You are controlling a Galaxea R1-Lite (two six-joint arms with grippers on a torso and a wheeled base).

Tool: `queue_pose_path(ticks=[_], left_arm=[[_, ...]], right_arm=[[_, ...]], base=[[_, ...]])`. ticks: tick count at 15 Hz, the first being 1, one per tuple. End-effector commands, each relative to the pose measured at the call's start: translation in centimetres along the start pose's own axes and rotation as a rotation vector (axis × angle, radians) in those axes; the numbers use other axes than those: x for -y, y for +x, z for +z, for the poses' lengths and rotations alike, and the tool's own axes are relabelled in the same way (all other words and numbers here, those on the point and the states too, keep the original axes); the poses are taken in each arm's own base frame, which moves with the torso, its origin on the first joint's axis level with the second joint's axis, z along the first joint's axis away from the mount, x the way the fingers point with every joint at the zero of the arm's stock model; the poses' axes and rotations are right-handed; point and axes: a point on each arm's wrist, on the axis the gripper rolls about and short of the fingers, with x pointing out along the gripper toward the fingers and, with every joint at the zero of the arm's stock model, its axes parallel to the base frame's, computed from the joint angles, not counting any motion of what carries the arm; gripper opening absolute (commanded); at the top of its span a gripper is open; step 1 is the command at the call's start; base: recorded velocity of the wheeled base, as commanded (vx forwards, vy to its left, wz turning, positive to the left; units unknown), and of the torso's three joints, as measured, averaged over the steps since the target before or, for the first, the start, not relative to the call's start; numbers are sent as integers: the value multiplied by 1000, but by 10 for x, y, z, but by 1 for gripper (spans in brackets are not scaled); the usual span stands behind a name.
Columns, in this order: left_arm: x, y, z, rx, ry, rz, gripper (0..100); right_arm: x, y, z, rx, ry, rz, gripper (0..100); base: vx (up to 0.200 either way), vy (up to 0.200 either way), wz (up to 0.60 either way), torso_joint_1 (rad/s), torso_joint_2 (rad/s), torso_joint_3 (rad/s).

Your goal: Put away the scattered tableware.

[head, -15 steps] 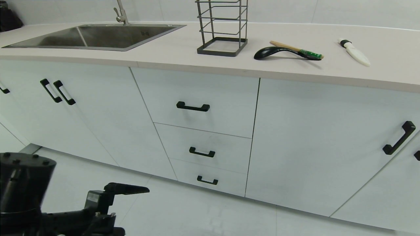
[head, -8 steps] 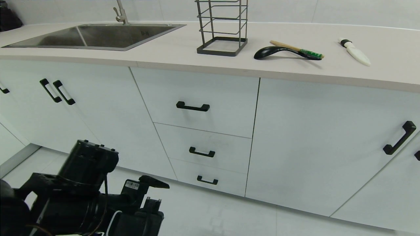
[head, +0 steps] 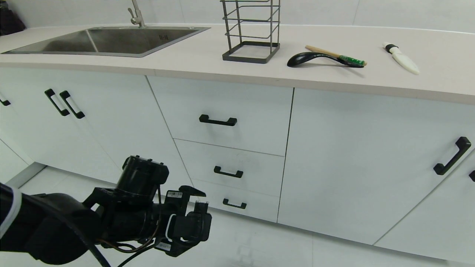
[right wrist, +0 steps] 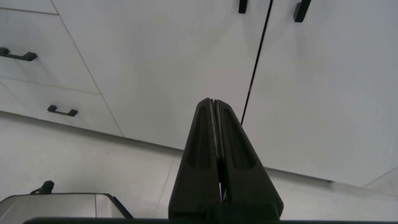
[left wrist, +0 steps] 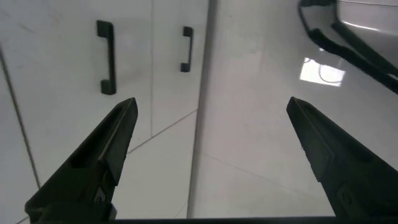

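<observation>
Left jaws apart, near cabinets [head: 363, 155]

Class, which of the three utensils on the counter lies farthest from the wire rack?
The white utensil with the black band, lying alone; the black spoon and wooden-handled brush sit nearer the rack.

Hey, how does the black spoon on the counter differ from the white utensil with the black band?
The black spoon is dark all over with a round bowl; the white utensil is pale and tapering, with a black band at one end. The black spoon lies against a wooden-handled tool, near the wire rack; the white utensil lies alone, farther to the robot's right. Both lie on the countertop, outside the rack.
</observation>
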Motion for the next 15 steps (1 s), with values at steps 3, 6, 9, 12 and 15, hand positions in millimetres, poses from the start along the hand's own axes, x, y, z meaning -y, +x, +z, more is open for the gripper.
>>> queue_pose_path(ticks=[3, 6, 9, 12, 15], left_arm=[[-4, 21, -3, -9, -10, -31, 100], [-23, 39, -5, -10, -17, -9, 100], [-35, 55, -12, -19, -27, 2, 100], [-47, 79, -22, -34, -44, 3, 100], [-59, 99, -26, -33, -46, 15, 100]], right_arm=[[0, 0, 0, -1, 0, 0, 0], [0, 0, 0, -1, 2, 0, 0], [0, 0, 0, -1, 2, 0, 0], [0, 0, 0, -1, 2, 0, 0], [0, 0, 0, -1, 2, 0, 0]], base=[[0, 0, 0, 0, 0, 0], [0, 0, 0, 0, 0, 0], [0, 0, 0, 0, 0, 0], [0, 0, 0, 0, 0, 0], [0, 0, 0, 0, 0, 0]])
